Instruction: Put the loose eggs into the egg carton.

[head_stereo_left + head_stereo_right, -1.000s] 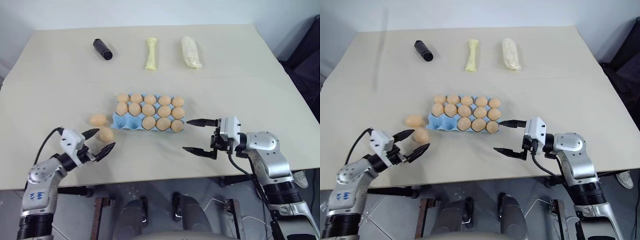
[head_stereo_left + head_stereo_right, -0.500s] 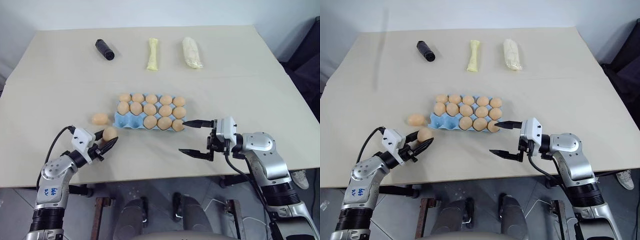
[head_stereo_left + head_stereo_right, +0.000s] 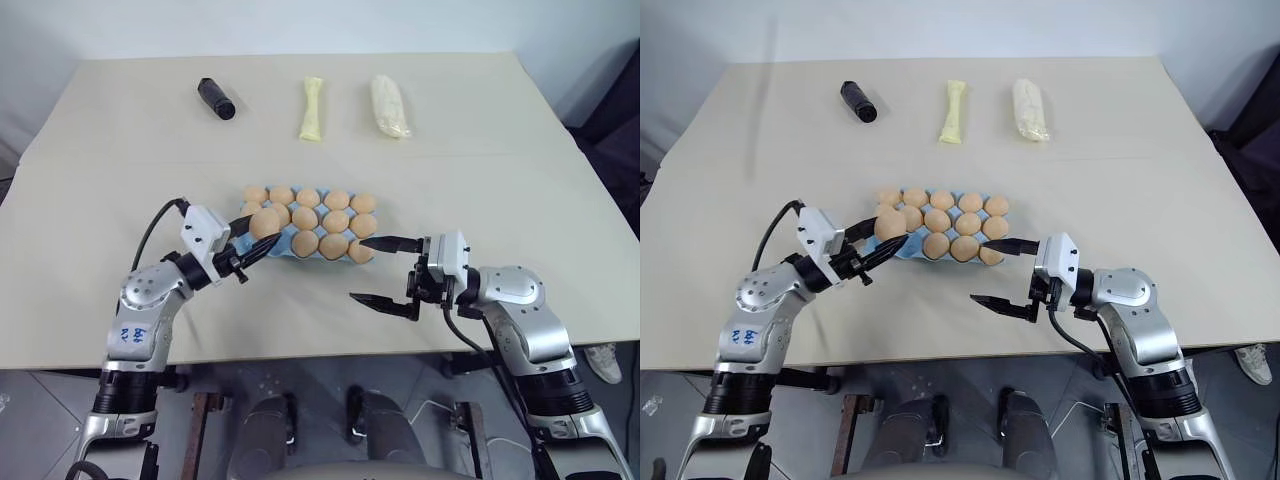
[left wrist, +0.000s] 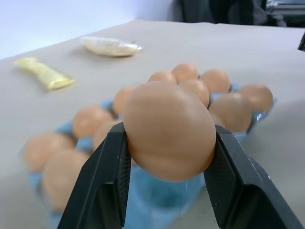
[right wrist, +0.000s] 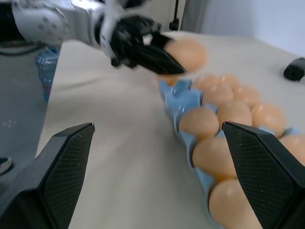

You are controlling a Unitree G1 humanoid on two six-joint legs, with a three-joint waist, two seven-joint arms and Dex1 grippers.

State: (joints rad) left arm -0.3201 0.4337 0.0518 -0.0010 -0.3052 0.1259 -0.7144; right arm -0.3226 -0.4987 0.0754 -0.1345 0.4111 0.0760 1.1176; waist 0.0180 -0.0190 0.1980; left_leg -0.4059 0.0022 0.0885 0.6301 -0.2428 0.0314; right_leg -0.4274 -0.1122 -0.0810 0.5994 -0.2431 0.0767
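My left gripper (image 3: 262, 232) is shut on a tan loose egg (image 3: 265, 221) and holds it just above the near-left end of the light-blue egg carton (image 3: 286, 242). In the left wrist view the egg (image 4: 169, 131) sits squeezed between both black fingers (image 4: 102, 186), with the filled cups behind it. Several eggs (image 3: 334, 243) fill most of the carton; its near-left cups (image 5: 183, 98) show bare blue. My right gripper (image 3: 357, 269) stands open, level, beside the carton's right end, touching nothing.
At the far side of the beige table (image 3: 520, 190) lie a black cylinder (image 3: 216, 98), a yellow packet (image 3: 312, 108) and a white packet (image 3: 390, 105). The table's near edge runs just below both grippers.
The left gripper closed on a loose egg on the table, lifted it and carried it right to the carton's left end. The right gripper moved slightly left, still open.
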